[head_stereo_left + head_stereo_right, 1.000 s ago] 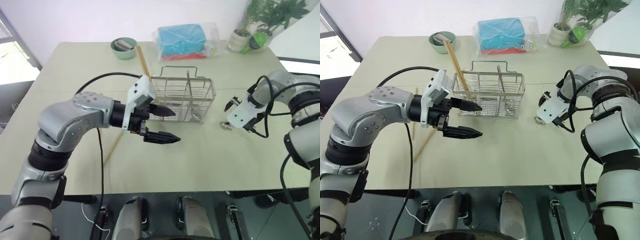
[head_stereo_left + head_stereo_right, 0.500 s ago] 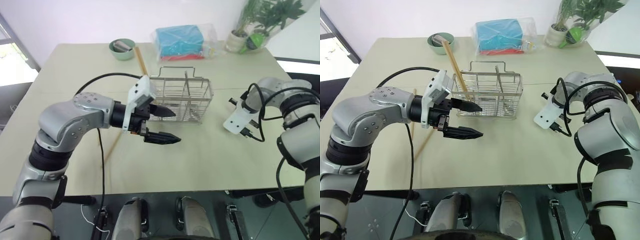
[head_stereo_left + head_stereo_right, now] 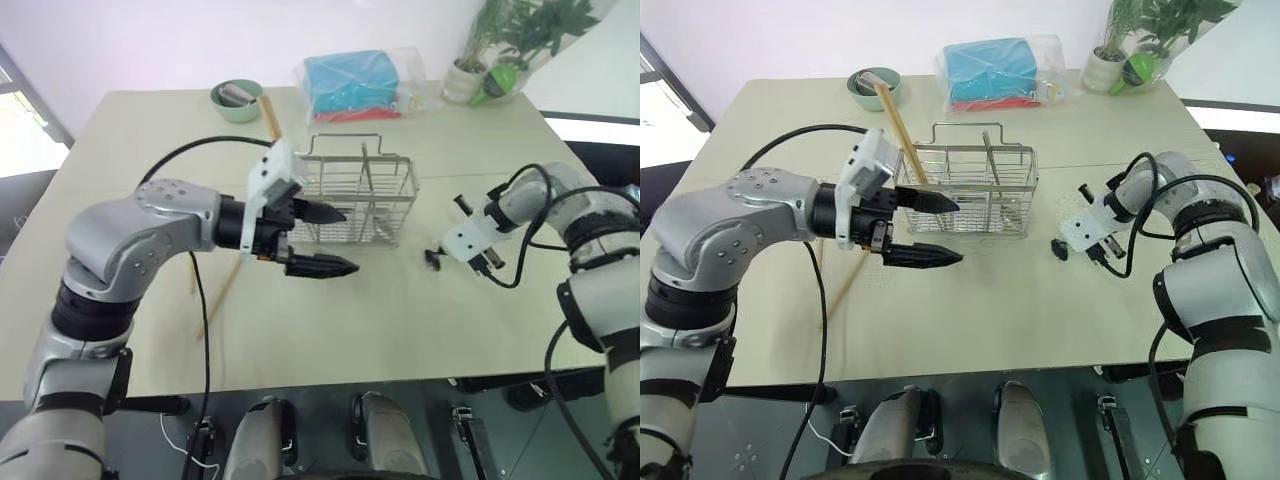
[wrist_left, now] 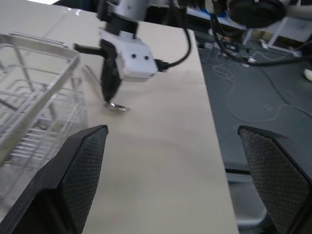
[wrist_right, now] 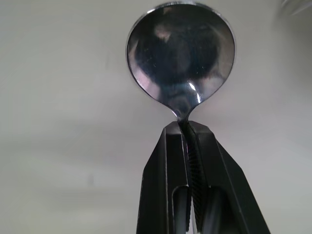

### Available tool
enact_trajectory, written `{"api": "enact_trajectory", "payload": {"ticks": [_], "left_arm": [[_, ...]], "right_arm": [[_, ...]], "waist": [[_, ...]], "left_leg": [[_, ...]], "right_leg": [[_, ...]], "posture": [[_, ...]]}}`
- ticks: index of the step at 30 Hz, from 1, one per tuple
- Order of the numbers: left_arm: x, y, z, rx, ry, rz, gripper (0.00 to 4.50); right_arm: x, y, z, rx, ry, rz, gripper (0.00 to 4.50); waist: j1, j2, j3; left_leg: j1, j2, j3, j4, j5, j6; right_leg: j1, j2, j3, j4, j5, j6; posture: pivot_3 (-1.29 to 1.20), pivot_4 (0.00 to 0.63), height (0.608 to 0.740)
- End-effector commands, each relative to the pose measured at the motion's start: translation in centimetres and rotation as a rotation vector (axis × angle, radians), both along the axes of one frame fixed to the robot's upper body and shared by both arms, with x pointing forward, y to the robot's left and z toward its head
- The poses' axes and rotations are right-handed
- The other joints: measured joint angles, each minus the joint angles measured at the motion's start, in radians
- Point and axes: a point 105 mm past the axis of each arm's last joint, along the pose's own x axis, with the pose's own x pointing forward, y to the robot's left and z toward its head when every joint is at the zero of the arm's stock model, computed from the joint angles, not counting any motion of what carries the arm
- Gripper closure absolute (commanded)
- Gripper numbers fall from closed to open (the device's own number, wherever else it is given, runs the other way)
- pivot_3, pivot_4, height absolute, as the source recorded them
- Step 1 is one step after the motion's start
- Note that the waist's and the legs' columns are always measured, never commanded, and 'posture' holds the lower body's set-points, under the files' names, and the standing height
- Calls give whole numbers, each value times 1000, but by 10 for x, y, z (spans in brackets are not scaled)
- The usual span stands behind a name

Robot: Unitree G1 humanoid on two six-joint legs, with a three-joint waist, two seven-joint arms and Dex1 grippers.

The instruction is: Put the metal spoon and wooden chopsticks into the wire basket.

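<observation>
The right gripper (image 5: 187, 127) was clamped shut on the spoon (image 5: 181, 57) at the neck below its bowl, low over the table (image 3: 400, 320) to the right of the basket (image 3: 362, 203). The left gripper (image 3: 330, 240) hovered with jaws wide apart and empty in front of the basket's left end. One chopstick (image 3: 897, 118) leaned in the basket's left end and another (image 3: 222, 289) lay on the table under the left arm

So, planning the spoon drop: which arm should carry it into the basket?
Right. The right gripper is already shut on the metal spoon, just beside the wire basket; the left gripper hangs open, empty.
</observation>
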Motion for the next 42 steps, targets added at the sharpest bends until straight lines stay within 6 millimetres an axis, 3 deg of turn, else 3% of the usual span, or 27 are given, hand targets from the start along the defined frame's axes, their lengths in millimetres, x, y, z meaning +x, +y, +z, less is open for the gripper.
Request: {"api": "enact_trajectory", "payload": {"ticks": [1, 5, 10, 13, 17, 21, 26, 36, 39, 41, 42], "left_arm": [[3, 13, 21, -44, -89, 53, 0], [8, 22, 33, -67, -121, 92, 0], [17, 27, 38, -77, -145, 120, 0], [23, 25, 43, -88, -163, 123, 0], [26, 21, 45, -97, -173, 111, 0], [26, 18, 46, -102, -179, 102, 0], [26, 17, 50, -113, -191, 103, 0], [25, 23, 54, -118, -204, 134, 0], [25, 23, 54, -118, -206, 141, 0], [26, 24, 54, -115, -210, 149, 0], [27, 25, 54, -114, -215, 157, 0]], "right_arm": [[-5, 4, 40, 223, -20, -12, 4465], [-23, 2, 79, 493, 60, -135, 4465], [-57, 15, 148, 828, 248, -179, 4465], [-62, 31, 205, 1128, 282, -161, 4465], [-57, 47, 226, 1292, 289, -168, 4465], [-43, 60, 224, 1379, 300, -206, 4465], [-19, 67, 180, 1293, 230, -308, 4465], [-2, 67, 139, 1263, 251, -405, 4465], [4, 66, 128, 1252, 277, -469, 3577], [6, 65, 125, 1232, 240, -476, 2677], [8, 64, 125, 1228, 218, -482, 1944]], "waist": [[4, 0, 0], [28, 0, 0], [31, 1, 0], [26, 1, 0], [31, 1, 0], [34, 1, 0], [36, 0, 0], [30, 0, 0], [31, 0, 0], [32, 0, 0], [32, 0, 0]], "left_leg": [[0, 0, 0, 0, 0, 0], [0, -1, -1, 1, -1, 1], [0, -1, -1, 1, -2, 2], [0, 0, -1, 1, -3, 3], [-1, 0, 0, 0, -3, 3], [-2, -1, 1, 0, -3, 4], [-4, -2, 1, 1, -3, 5], [-5, -1, 2, 1, -3, 5], [-5, -1, 2, 1, -3, 5], [-5, -1, 2, 1, -3, 5], [-5, -1, 2, 1, -3, 5]], "right_leg": [[0, 0, 0, 0, 0, 0], [1, -2, 0, 0, 0, 0], [0, -5, -1, 0, -1, -2], [-1, -5, -1, 0, -2, -4], [-2, -5, -1, 0, -2, -4], [-2, -5, -2, 0, 0, -2], [-3, -5, -2, 0, 0, -1], [-4, -4, -2, 0, 0, 0], [-4, -4, -2, 0, 0, 0], [-4, -4, -2, 0, 0, 0], [-4, -4, -2, 0, 0, 0]], "posture": [[0, 150, 715], [0, 150, 715], [0, 150, 715], [0, 150, 715], [0, 150, 715], [0, 150, 715], [0, 150, 715], [0, 150, 715], [0, 150, 715], [0, 150, 715], [0, 150, 715]]}}
